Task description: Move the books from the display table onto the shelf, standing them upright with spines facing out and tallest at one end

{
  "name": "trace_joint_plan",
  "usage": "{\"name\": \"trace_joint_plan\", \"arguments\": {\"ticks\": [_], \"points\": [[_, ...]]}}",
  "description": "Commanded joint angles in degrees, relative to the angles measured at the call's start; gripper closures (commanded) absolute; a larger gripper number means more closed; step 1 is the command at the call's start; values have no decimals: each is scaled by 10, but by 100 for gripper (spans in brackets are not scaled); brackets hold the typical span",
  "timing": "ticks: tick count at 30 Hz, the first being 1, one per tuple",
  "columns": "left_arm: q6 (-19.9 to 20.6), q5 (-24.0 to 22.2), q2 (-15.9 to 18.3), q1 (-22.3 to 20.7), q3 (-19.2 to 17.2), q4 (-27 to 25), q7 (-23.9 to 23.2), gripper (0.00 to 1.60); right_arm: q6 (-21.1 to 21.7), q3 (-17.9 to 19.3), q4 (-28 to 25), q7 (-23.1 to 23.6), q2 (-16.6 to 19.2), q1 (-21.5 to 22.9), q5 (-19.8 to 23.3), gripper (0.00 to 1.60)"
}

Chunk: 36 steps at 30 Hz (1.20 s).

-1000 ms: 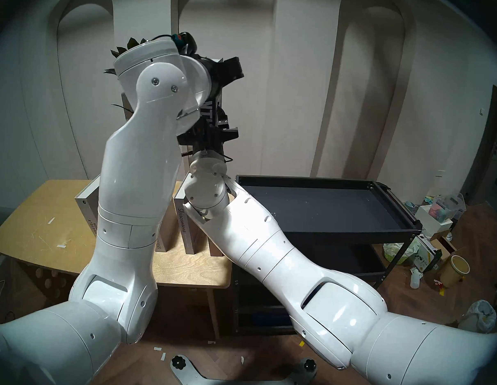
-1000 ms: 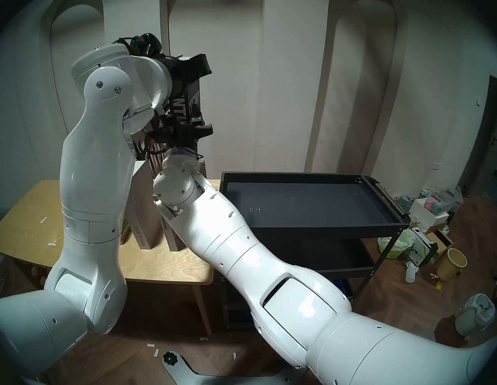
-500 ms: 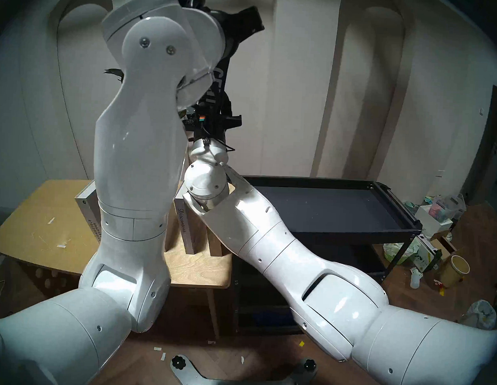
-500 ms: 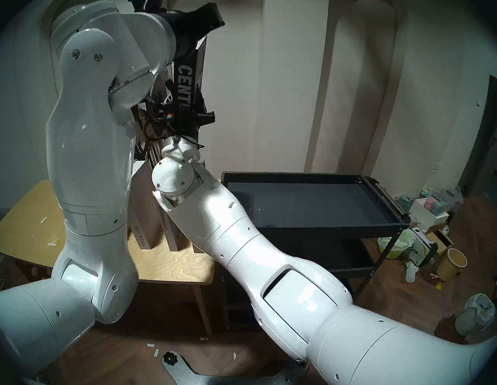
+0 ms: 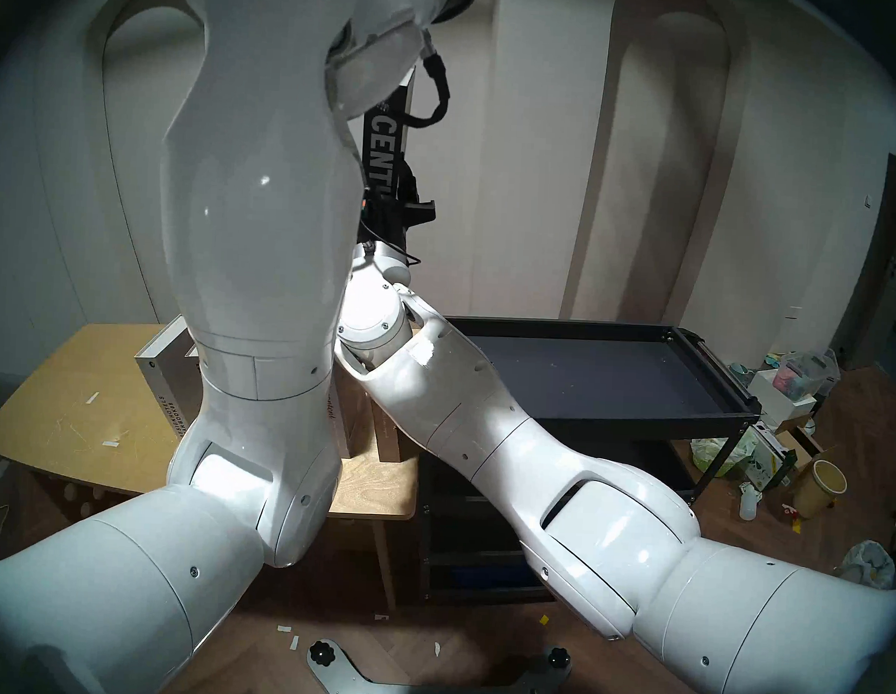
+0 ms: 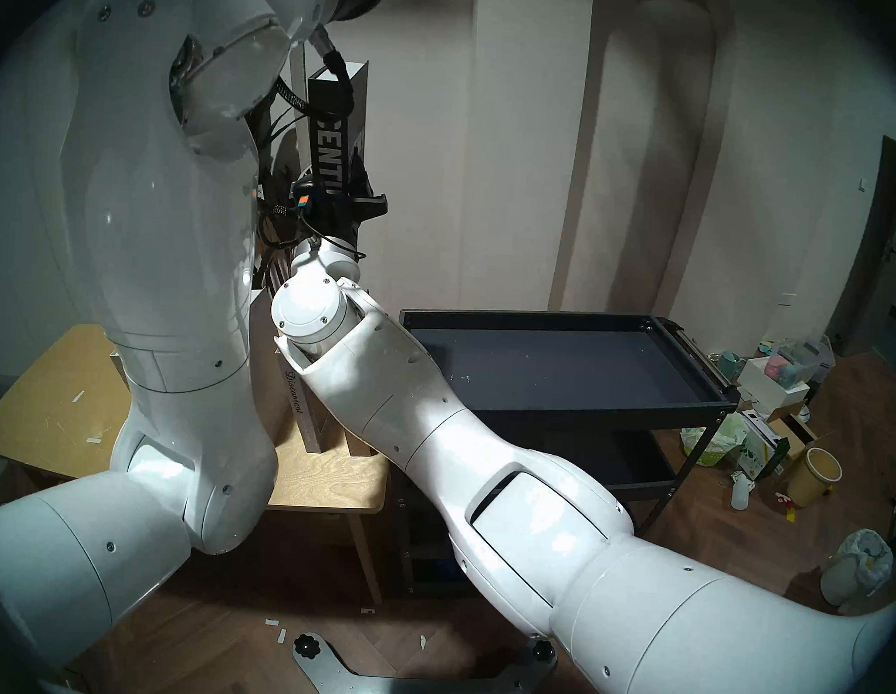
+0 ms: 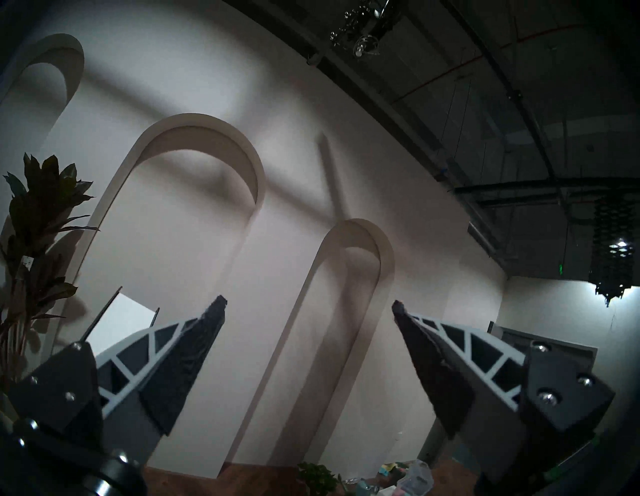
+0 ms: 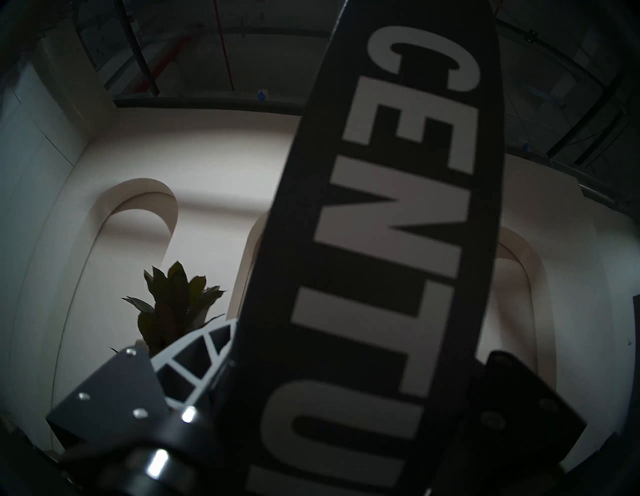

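Note:
The black "CENTURY" book stands upright in the air above the back of the plywood display table. My right gripper is shut on its lower part; its spine fills the right wrist view. My left gripper is open and empty, raised above the top of the head views and facing the wall. A grey "DESIGN HOTELS YEARBOOK" book, the "Discontent" book and a brown book stand on the table, partly hidden by my arms. The black shelf stands right of the table, its grey top tray bare.
A tall leafy plant stands behind the table near the raised book. Boxes, bags and a yellow bucket clutter the floor right of the shelf. A white arched wall stands close behind the table and shelf.
The black book rose in my right gripper. My left gripper, which was at the book's top, came off it and rose out of the head views.

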Motion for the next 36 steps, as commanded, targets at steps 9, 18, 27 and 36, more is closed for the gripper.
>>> {"name": "trace_joint_plan", "arguments": {"ticks": [9,18,27,36], "points": [[39,57,43,-111,-92,-35,0,0,60,91,7,-30,25,78,10,160],[114,98,103,-70,-153,-69,9,0,102,125,-13,-8,74,75,24,160],[119,133,164,25,-237,-91,-27,0,130,169,-11,16,146,48,45,160],[119,143,187,102,-278,-104,-48,0,149,201,-26,51,197,35,65,160]]}}
